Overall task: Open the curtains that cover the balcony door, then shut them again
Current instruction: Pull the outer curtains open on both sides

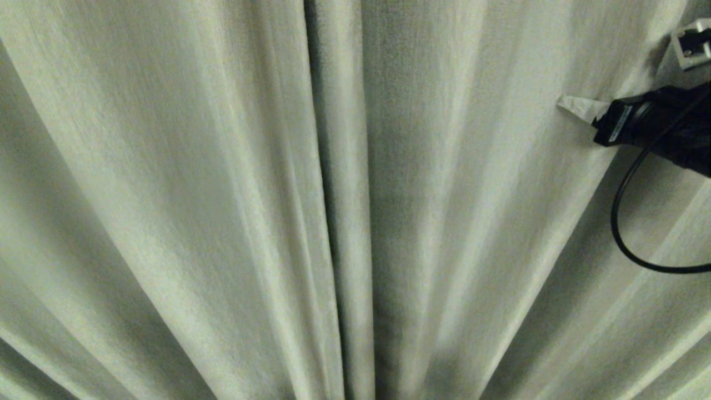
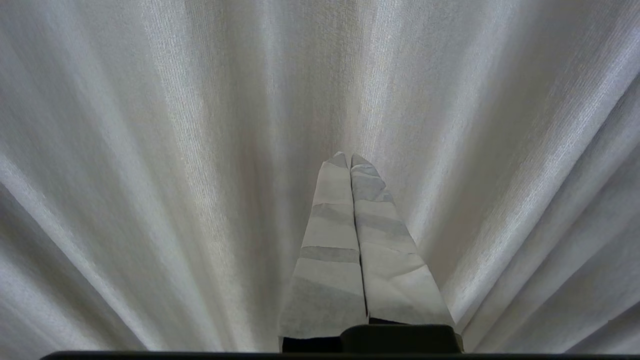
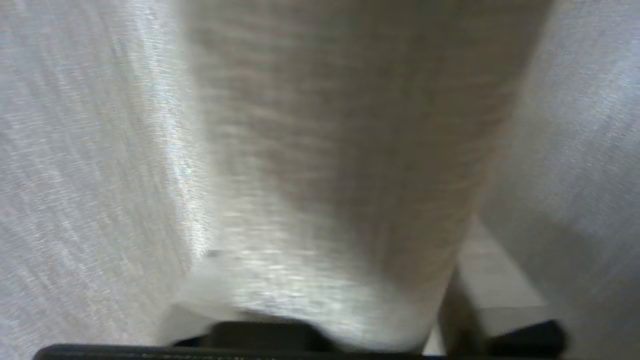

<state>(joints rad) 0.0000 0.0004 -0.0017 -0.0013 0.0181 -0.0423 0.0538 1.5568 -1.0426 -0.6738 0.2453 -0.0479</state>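
At the far right of the head view, the right gripper [image 1: 577, 106] presses into the curtains [image 1: 355, 222], a fold apparently between its half-closed jaws. Pinched shallowly, fabric could slip free when dragged. Left gripper [image 2: 350, 159] is shut, empty.

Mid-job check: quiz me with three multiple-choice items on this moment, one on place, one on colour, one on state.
1. Where is the right gripper in the head view?
A. upper right, against the curtains
B. lower left
C. bottom centre

2. What colour are the curtains?
A. dark blue
B. pale grey-beige
C. red

3. How does the left gripper stand?
A. wide open
B. shut on a curtain fold
C. shut, holding nothing

Answers: 1 A, its taped tip pokes into the fabric there. 2 B, the drapes fill every view. 3 C, the left wrist view shows the taped fingers pressed together with no cloth between.
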